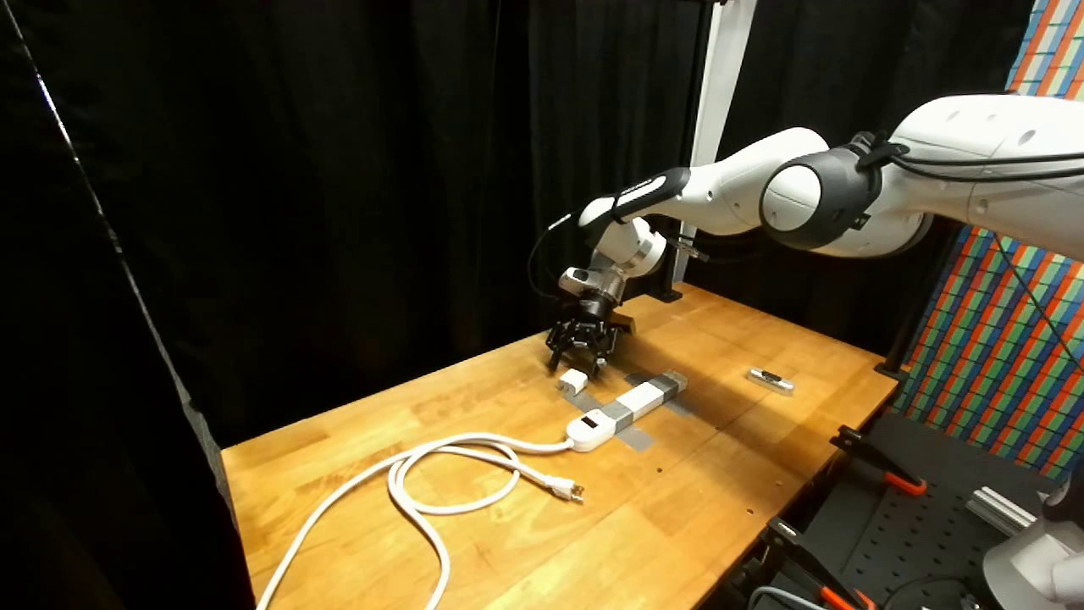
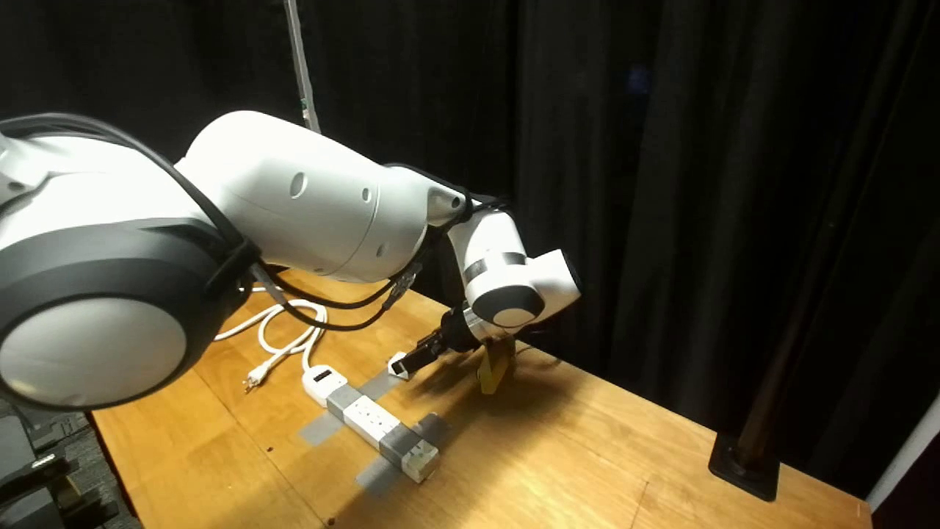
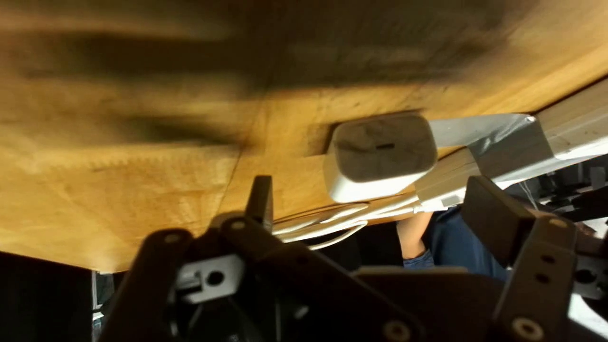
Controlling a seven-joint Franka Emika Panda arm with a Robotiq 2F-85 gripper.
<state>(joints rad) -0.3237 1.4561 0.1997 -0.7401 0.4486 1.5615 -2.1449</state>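
on the wooden table (image 1: 694, 500), a white charger (image 3: 382, 154) sits near the gripper (image 1: 577, 364), whose fingers (image 3: 494, 216) stand apart

- Power strip (image 1: 641, 396): smooth white plastic, faintly glossy.
- Tape (image 3: 513, 147) across the power strip: silver-grey, creased, shiny where light strikes.
- Adapter (image 3: 387, 156) near the power strip: smooth white plastic, end face matt.
- Cord (image 1: 542, 446) from the power strip: smooth, white, plastic-looking; its prongs (image 1: 577, 492) bare metal.
- Table (image 1: 677, 525) under the power strip: smooth grained wood, soft sheen.
- Gripper (image 3: 373, 199) near the power strip: matt black, with bright metal fittings.
- Curtain (image 1: 339, 212) beyond the power strip: matt black cloth.
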